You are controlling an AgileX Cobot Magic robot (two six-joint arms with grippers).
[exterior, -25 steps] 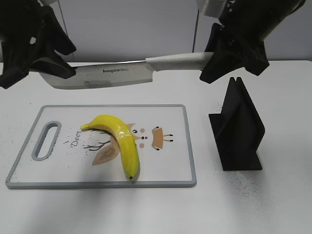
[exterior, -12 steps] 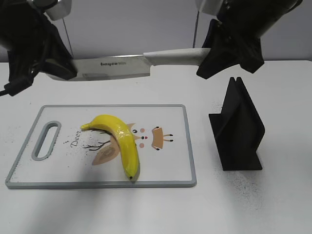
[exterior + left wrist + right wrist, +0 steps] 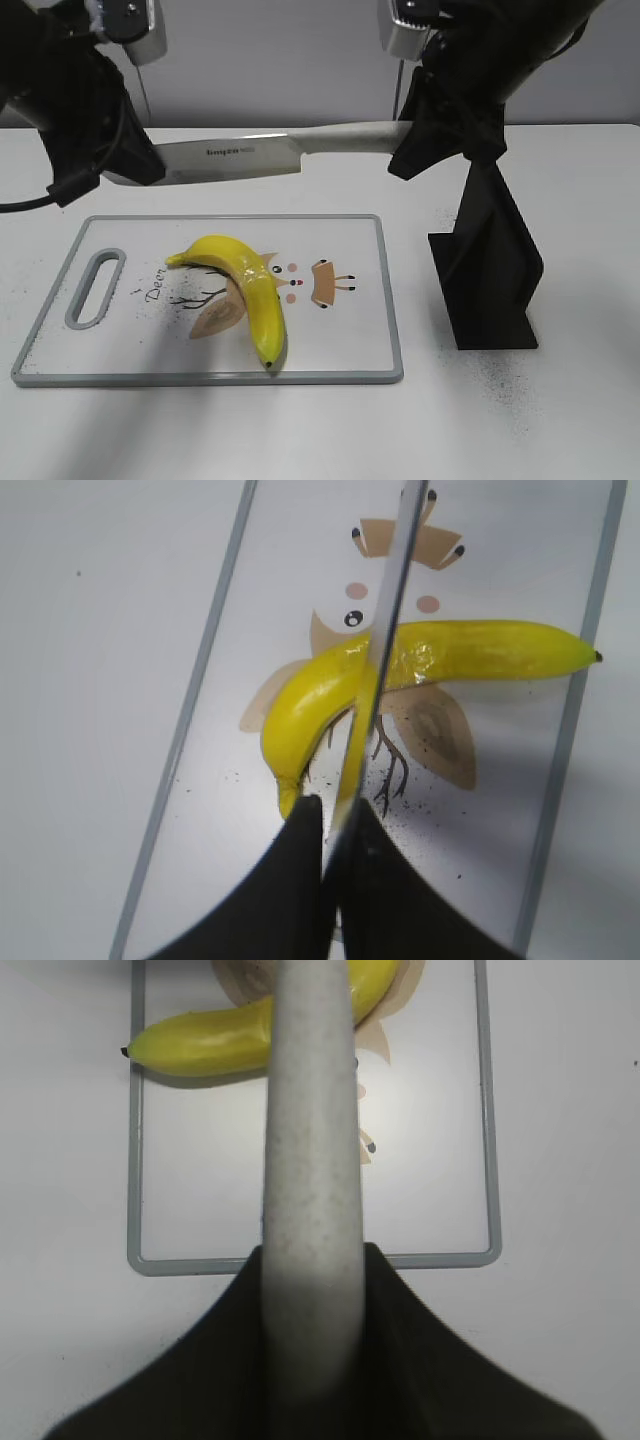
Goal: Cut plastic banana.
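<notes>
The plastic banana [image 3: 248,290] is bright yellow and curved. It lies whole on the white cutting board [image 3: 350,340], and shows in the left wrist view [image 3: 470,652] and the right wrist view [image 3: 200,1042]. A knife with a steel blade [image 3: 230,157] and a speckled white handle [image 3: 355,135] hangs level above the board's far edge. My right gripper [image 3: 415,140] is shut on the handle [image 3: 310,1190]. My left gripper [image 3: 135,160] is shut on the blade's tip end [image 3: 385,620]; its black fingers [image 3: 300,870] press both faces. The blade crosses above the banana.
A black knife stand [image 3: 490,270] stands on the white table to the right of the board. The board has a grey rim, a handle slot [image 3: 95,290] at its left end and a printed deer drawing. Dark specks dot the table.
The knife has been lowered a little, and the left gripper has shifted right along the blade. The banana and board have not moved.
</notes>
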